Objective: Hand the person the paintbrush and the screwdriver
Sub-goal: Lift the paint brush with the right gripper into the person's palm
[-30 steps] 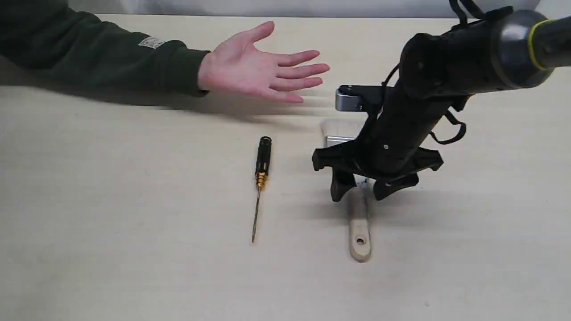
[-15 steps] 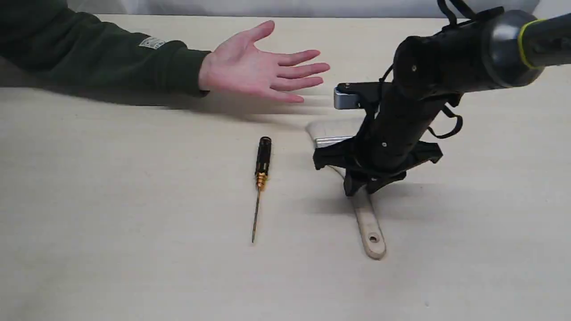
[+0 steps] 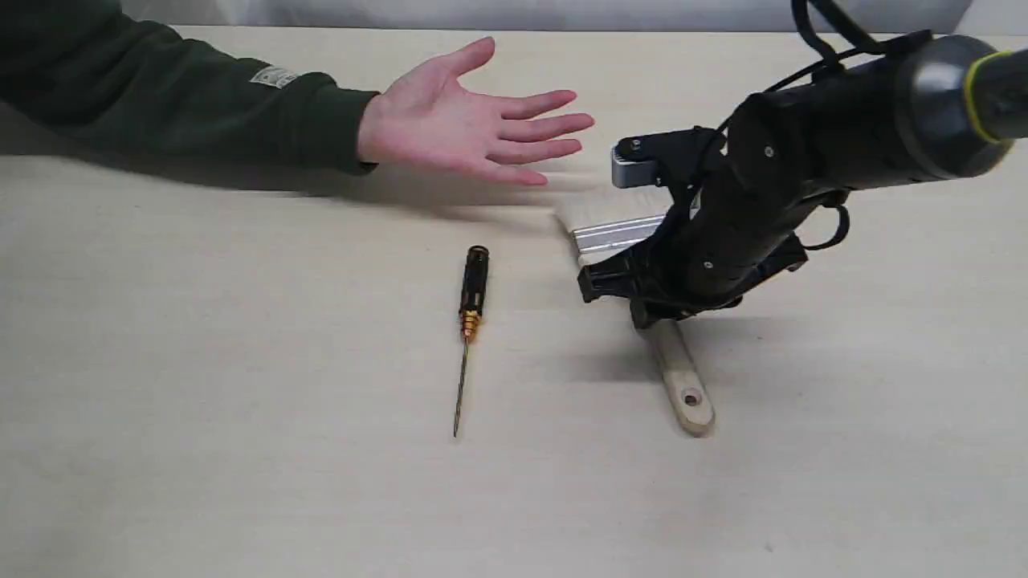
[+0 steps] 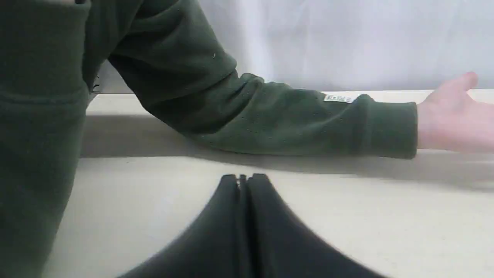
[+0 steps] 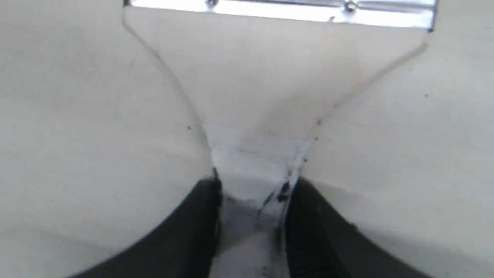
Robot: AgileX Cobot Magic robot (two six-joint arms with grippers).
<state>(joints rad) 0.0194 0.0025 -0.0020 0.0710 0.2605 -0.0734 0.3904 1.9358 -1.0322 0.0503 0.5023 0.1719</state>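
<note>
Clamping on the neck of the paintbrush (image 3: 679, 371), where the wooden handle widens toward the ferrule, the right gripper (image 3: 646, 311) has its two black fingers pressed against either side of the wood; the right wrist view confirms this, with the right gripper (image 5: 252, 200) pinching the paintbrush (image 5: 270, 77) and the silver ferrule ahead of it. A second ago those fingers stood apart, straddling a brush that lay straight on the table (image 3: 241, 417); half a second ago they had closed and the handle's holed end had begun to swing to the right. Now the wrist is tilted further, the holed end has swung further right and up the exterior view, and the bristles have come close to the person's hand (image 3: 462, 120); whether the handle's end has cleared the table I cannot tell. By my judgement the grasp is made and the carry to the palm has started, so the first handover is under way. The open palm has not moved; nor has the screwdriver (image 3: 472, 293), lying on the table left of the brush, untouched. The left gripper (image 4: 243, 178) sits well up over the table with its fingers pressed together on nothing, beside the person's hand (image 4: 457, 116) and sleeve.
</note>
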